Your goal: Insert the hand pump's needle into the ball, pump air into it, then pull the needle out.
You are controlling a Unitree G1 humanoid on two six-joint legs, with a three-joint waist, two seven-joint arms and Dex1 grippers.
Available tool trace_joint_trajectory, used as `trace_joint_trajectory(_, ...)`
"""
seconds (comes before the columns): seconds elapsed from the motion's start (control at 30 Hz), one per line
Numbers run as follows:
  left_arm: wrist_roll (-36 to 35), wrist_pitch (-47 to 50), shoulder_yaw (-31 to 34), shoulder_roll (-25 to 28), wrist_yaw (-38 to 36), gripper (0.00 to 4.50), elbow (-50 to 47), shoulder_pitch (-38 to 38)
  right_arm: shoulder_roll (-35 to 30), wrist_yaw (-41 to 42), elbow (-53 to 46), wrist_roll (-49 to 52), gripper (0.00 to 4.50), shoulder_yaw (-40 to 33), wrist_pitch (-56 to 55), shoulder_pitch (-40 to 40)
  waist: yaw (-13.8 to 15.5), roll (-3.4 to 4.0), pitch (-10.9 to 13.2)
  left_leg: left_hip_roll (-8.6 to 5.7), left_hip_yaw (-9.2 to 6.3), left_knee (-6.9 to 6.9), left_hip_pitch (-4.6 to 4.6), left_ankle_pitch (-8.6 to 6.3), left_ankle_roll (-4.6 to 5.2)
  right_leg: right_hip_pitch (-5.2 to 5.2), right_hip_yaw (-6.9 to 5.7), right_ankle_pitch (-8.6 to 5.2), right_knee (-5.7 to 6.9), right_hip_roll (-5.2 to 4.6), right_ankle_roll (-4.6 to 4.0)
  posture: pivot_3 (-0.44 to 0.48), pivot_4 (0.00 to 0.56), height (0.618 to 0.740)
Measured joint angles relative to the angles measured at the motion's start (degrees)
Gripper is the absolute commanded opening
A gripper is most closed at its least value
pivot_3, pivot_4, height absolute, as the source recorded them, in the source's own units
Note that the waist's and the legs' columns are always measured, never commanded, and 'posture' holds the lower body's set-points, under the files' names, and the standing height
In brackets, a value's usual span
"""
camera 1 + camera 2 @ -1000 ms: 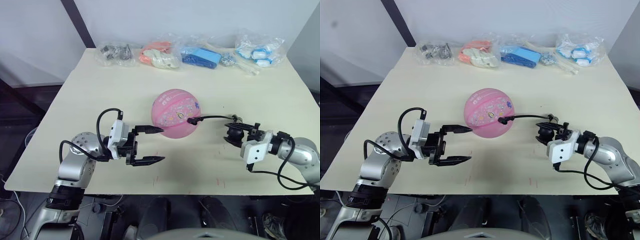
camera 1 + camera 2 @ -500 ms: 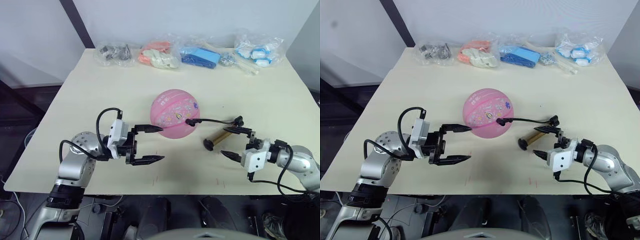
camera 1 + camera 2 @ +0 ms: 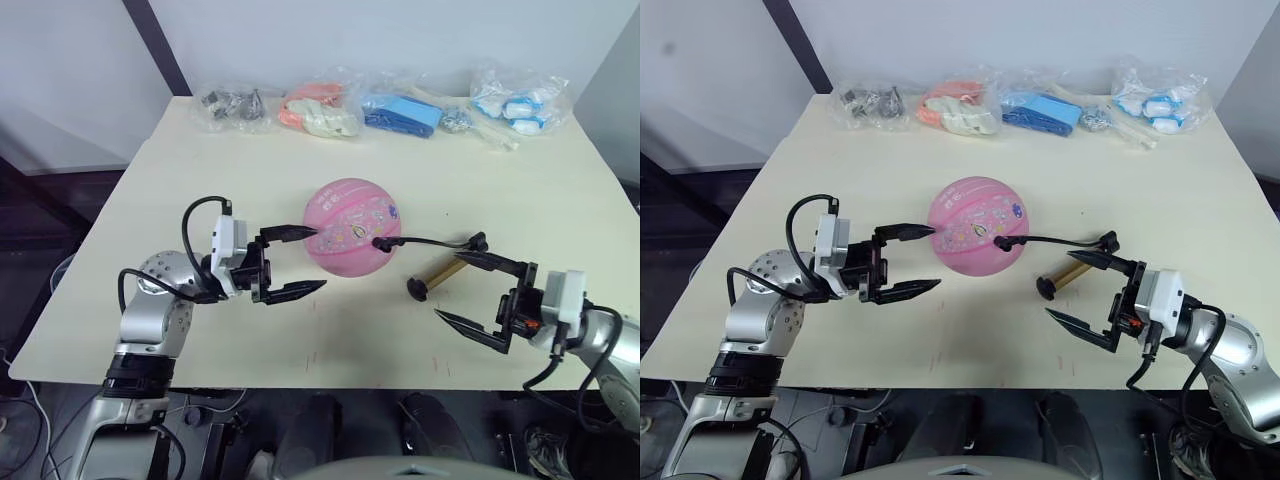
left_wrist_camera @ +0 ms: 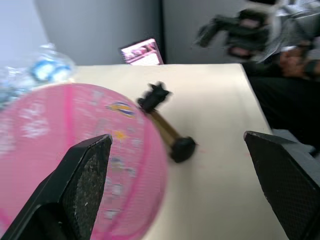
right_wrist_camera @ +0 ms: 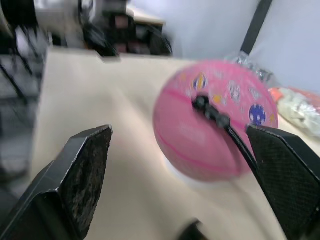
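Note:
The pink ball rests mid-table, round. The needle's black fitting sits against the ball's right side, and the pin itself is hidden. From it the thin hose runs right to the hand pump, a gold cylinder lying flat on the table. My right gripper is open just in front of and right of the pump, touching nothing. My left gripper is open beside the ball's left side, its upper fingertip at the ball's edge. The left wrist view shows the ball and the pump.
Several clear bags of small items line the table's far edge. A faint red mark lies near the front edge. Bare tabletop surrounds the ball on the left and front.
My right gripper, shut on the pump a second ago, has let it go and opened. The pump now lies on the table. The right gripper drew back; the left gripper shifted slightly toward the ball.

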Motion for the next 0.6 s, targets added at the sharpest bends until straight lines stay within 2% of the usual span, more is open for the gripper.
trace_joint_trajectory(0.07, 0.13, -0.03, -0.04, -0.17, 0.28, 4.50, 0.48, -0.67, -0.01, 0.13, -0.64, 0.74, 4.48, -0.97, 0.77, 0.85, -0.05, -0.02, 0.01, 0.00, 0.03, 0.00, 0.01, 0.00, 0.00, 0.00, 0.01, 0.00, 0.00, 0.00, 0.00, 0.000, 0.150, 0.736)
trace_joint_trajectory(0.23, 2.00, 0.96, 0.78, -2.03, 6.12, 4.50, 5.27, -8.33, 1.01, 1.94, -4.71, 3.50, 4.48, -7.67, 3.49, 7.62, 0.36, -0.19, 0.09, -0.05, -0.11, 0.08, -0.09, 0.00, -0.01, 0.02, -0.19, 0.00, 0.00, 0.01, 0.01, 0.000, 0.150, 0.736)
trace_joint_trajectory(0.37, 4.75, 3.81, 0.64, -4.77, 13.23, 4.50, 8.26, -14.39, 3.67, 2.58, -6.19, 4.04, 4.48, -10.37, 4.41, 8.80, -0.10, -0.24, 0.10, -0.14, -0.08, 0.20, -0.08, 0.00, 0.00, 0.03, -0.12, 0.01, 0.04, 0.01, 0.04, 0.000, 0.150, 0.736)
trace_joint_trajectory(0.6, 8.23, 8.49, -2.62, -7.12, 17.31, 4.50, 8.93, -17.98, 6.17, 3.67, -6.30, 2.67, 4.48, -12.00, 5.32, 9.51, 0.01, -0.30, 0.13, -0.16, -0.10, 0.24, -0.10, 0.00, -0.01, 0.02, -0.16, 0.00, 0.11, 0.03, 0.03, 0.000, 0.150, 0.736)
